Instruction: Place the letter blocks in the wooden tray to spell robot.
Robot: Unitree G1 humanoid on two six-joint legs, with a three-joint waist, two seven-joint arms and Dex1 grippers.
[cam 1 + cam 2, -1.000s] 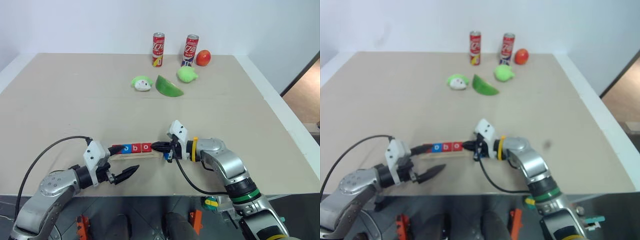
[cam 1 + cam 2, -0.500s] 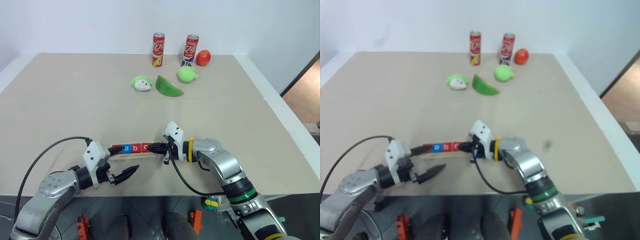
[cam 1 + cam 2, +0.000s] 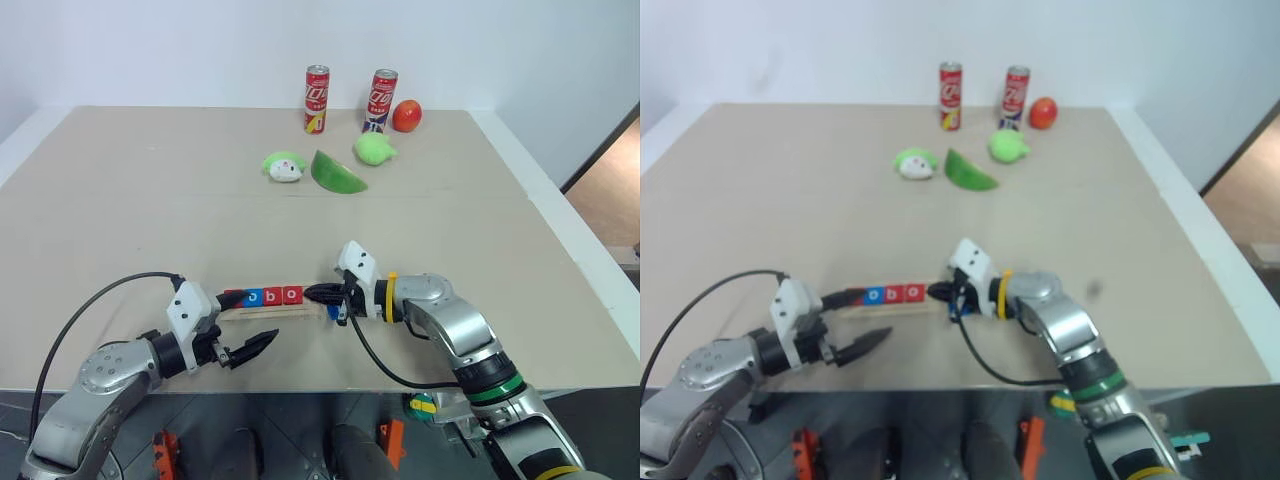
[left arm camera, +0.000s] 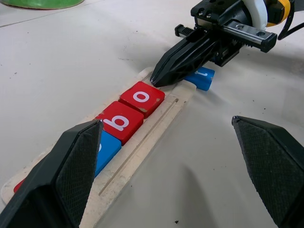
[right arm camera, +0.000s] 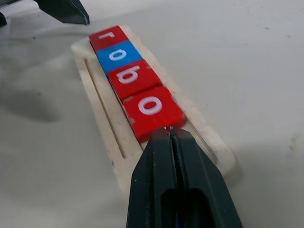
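Beige desk [image 3: 150, 200] against a plain white wall: from the head views, two red cans [image 3: 317, 98] stand at the far edge beside a red ball [image 3: 406, 116], their print too small to read, with three green toys [image 3: 338, 173] a little nearer. Close to the near edge lies the tray [image 3: 262, 311], with blocks [image 3: 268, 296] in a row in it. The left gripper [image 3: 252, 349] hangs just in front of the tray's left part, fingers spread. The right gripper [image 3: 318, 294] points left at the tray's right end, fingers pressed together.

Left wrist view: its own two fingers [image 4: 71, 166] stand wide apart with the tray [image 4: 156, 123] between them. A blue tile, then a red "b" [image 4: 120, 121] and a red "o" [image 4: 142, 97] sit in the tray. The right gripper [image 4: 161, 76] has its closed tip at the far edge of that "o". A blue block [image 4: 202, 79] lies behind that tip, beyond the tray's end; it looks to be on the desk rather than in the tray, though it is partly hidden.

Right wrist view: four tiles read r [image 5: 108, 37], o [image 5: 118, 53], b, o along the tray [image 5: 95, 95]. The closed fingers [image 5: 161, 166] touch the nearest red "o" [image 5: 152, 107]; the end slot lies under them.
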